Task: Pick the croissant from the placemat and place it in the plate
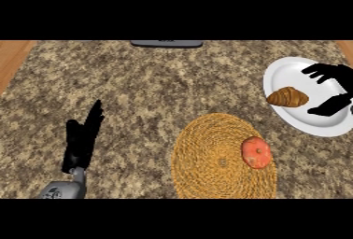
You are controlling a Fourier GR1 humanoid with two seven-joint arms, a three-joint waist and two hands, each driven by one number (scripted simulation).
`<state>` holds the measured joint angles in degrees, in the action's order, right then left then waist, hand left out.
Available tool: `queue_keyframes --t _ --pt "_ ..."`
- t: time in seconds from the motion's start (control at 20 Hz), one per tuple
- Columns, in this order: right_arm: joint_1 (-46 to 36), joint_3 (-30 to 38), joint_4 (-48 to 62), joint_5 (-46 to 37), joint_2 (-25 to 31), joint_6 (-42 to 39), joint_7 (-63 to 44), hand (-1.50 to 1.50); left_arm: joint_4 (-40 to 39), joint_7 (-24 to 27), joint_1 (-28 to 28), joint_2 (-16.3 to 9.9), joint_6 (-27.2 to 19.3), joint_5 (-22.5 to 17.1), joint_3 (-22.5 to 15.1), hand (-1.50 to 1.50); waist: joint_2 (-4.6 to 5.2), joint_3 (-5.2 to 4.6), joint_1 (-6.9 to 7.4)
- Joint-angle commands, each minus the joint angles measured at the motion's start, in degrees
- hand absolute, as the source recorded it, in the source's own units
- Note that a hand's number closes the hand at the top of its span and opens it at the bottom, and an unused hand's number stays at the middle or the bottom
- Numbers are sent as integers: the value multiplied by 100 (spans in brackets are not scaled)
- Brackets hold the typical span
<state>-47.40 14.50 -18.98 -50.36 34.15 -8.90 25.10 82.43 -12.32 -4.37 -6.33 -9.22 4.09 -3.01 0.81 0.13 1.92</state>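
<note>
Left robot hand (82, 137) resting open; your right robot hand (331, 91), fingers spread, is hovering just right of the croissant (287, 97), lying crosswise on the plate (289, 70).

My right hand (335, 88) hangs over the far right of the white plate (293, 70), my fingers (318, 71) spread open and apart from the croissant (287, 97), which lies on the plate's left side. Nearer to me on the speckled tabletop (138, 88), the round woven placemat (207, 158) carries an orange-red fruit (256, 152) on its right part. My left hand (82, 137) rests open at the near left, fingers pointing up, and a dark flat object (167, 43) sits at the far edge.
</note>
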Motion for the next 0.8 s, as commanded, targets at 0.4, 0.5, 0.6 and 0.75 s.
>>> queue_keyframes --t 0.4,0.5,0.6,0.75 --pt "-372 1990 607 2160 481 -1441 1037 -150 175 12 255 -43 118 -114 53 0 -16 3 -30" --pt "-243 2048 811 2237 604 -1759 1155 -150 294 -106 139 1 -18 -13 27 0 4 8 16" --pt "-48 2042 809 2288 884 -2210 1373 -150 113 109 259 -80 44 -2 99 0 -12 2 -43" --pt "15 1997 843 2302 764 -2300 1563 -150 44 -187 -87 74 15 22 -9 0 2 6 -23"
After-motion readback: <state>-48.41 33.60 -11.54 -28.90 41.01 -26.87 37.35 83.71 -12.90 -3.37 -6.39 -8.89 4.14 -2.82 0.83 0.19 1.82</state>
